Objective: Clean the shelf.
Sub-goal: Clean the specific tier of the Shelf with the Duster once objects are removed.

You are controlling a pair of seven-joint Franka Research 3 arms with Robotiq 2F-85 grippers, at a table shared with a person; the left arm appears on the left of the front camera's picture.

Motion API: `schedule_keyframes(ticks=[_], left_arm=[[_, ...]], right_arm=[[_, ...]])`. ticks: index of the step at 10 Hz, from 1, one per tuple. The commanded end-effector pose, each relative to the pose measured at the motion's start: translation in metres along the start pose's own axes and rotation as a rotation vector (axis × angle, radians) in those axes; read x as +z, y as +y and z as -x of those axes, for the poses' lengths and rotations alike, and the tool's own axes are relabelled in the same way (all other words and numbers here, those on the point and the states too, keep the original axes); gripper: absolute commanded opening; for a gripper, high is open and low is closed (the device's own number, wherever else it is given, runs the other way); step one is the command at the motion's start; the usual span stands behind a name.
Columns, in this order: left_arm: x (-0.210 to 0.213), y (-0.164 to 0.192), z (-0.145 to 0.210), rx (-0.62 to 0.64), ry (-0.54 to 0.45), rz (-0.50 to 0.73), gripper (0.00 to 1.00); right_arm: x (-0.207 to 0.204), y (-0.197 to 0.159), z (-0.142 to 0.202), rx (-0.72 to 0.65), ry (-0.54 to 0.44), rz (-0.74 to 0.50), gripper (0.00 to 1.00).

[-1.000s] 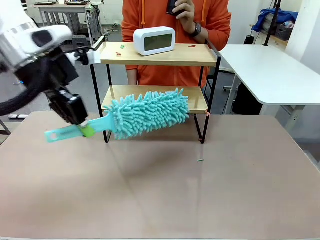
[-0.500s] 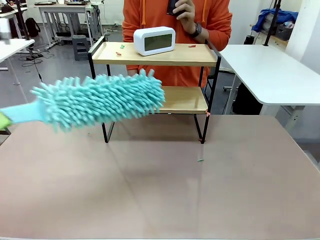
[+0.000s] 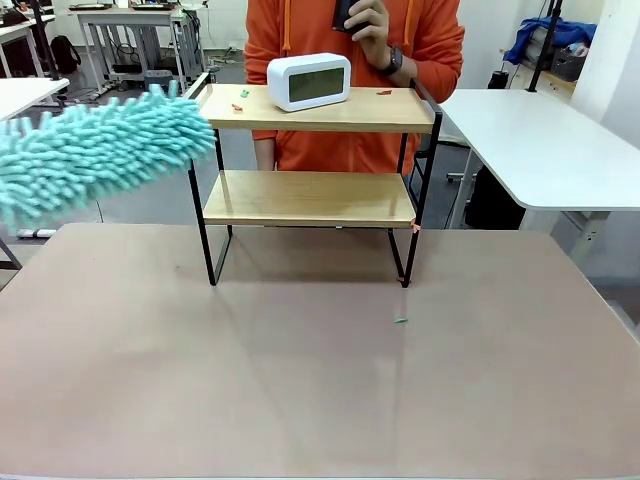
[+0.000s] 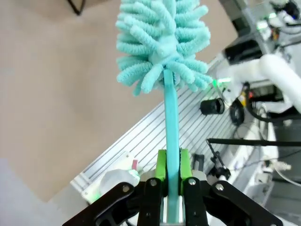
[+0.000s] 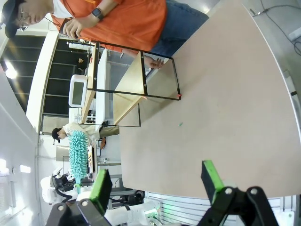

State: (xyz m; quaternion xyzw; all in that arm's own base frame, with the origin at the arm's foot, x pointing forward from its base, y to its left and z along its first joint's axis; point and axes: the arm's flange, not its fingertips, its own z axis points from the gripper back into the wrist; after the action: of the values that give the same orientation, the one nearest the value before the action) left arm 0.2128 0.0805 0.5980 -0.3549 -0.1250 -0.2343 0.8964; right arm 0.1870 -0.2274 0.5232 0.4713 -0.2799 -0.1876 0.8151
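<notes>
While the left tool (image 4: pixel 172 162) pinches the teal duster (image 4: pixel 162 42) by its handle, right tool (image 5: pixel 155 174) spread wide.

A white digital clock (image 3: pixel 309 81) sits at the far middle, its grey screen facing the near side. Right behind it stands a person in an orange hoodie (image 3: pixel 300 35), with a dark watch (image 3: pixel 395 60) on one wrist. The brown tabletop (image 3: pixel 320 400) spreads across the near side, and one tiny green scrap (image 3: pixel 401 321) lies on it right of centre (too small to say what it is). Off to the right is a white table (image 3: pixel 530 140). Beyond that, far right, there is a blue bundle of cloth (image 3: pixel 555 38). Far left stand grey metal workbenches (image 3: pixel 130 25) and the corner of another white table (image 3: pixel 25 92).
</notes>
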Motion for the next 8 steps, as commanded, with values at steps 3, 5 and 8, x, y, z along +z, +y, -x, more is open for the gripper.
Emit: schedule_keyframes(ticks=[3,5,8], left_arm=[[-0.010,-0.010,-0.018,-0.037,0.040,0.019,0.02],[-0.010,-0.010,-0.018,-0.037,0.040,0.019,0.02],[-0.054,-0.022,-0.047,-0.098,0.216,0.056,0.12]], right_arm=[[0.000,0.002,-0.002,0.026,-0.011,-0.026,1.00],[0.000,0.002,-0.002,0.026,-0.011,-0.026,1.00],[0.000,0.002,-0.002,0.026,-0.011,-0.026,1.00]])
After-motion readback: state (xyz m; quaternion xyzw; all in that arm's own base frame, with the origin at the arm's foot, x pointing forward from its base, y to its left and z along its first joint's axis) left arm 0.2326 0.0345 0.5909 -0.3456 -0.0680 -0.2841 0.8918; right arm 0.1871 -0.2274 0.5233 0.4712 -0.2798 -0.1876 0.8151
